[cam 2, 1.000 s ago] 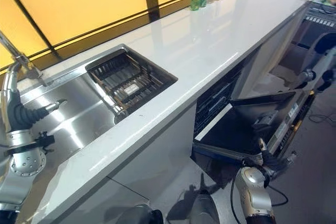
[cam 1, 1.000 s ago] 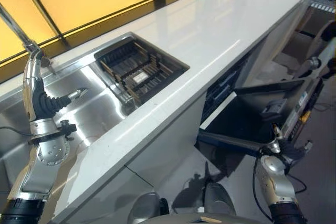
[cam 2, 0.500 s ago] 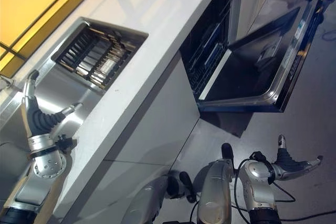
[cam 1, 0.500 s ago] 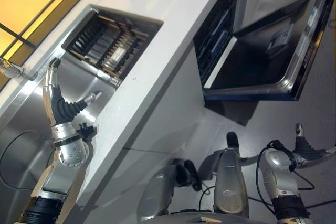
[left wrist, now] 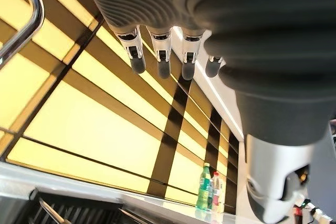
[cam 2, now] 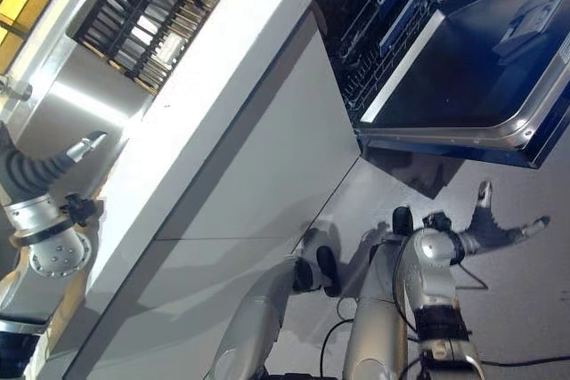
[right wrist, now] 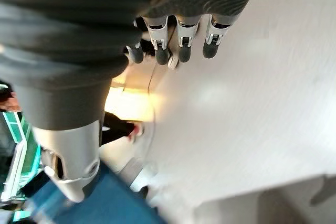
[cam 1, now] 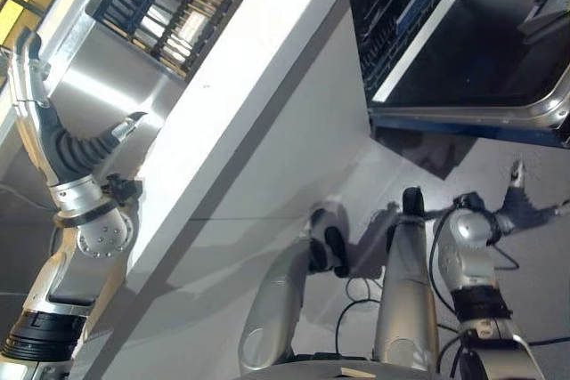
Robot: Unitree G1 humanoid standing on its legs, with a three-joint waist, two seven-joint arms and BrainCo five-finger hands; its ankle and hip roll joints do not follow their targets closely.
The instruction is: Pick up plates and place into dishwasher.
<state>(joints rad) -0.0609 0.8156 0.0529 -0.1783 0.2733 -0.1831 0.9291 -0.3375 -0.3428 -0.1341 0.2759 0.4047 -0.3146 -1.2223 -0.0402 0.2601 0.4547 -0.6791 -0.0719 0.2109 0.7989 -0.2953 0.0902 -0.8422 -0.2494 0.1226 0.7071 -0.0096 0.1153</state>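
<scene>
Left hand: the left hand [cam 1: 67, 153] is raised over the sink, fingers straight and pointing up and away, thumb spread to the side; it holds nothing.
Left hand's fingers: in the left wrist view the fingers [left wrist: 160, 59] hang in a straight row against the yellow window panes [left wrist: 89, 124], touching nothing.
Right hand: the right hand [cam 2: 499, 224] is low, out over the floor [cam 2: 525, 309] in front of the open dishwasher; fingers straight and spread, thumb up, empty.
Sink: the steel sink [cam 1: 107, 95] lies just beside the left hand, set into the white worktop [cam 1: 240, 51].
Rack: a dark slatted rack [cam 2: 134, 15] sits in the sink's far compartment; its slats run across the basin. Whether plates stand in it I cannot tell.
Dishwasher: the dishwasher [cam 2: 383, 15] is under the worktop, its door [cam 2: 481, 86] folded partway down and slanting up out over the floor; a wire basket [cam 1: 405, 6] shows inside.
Bottles: bottles [left wrist: 207, 187] stand on the worktop's far end, by the window.
</scene>
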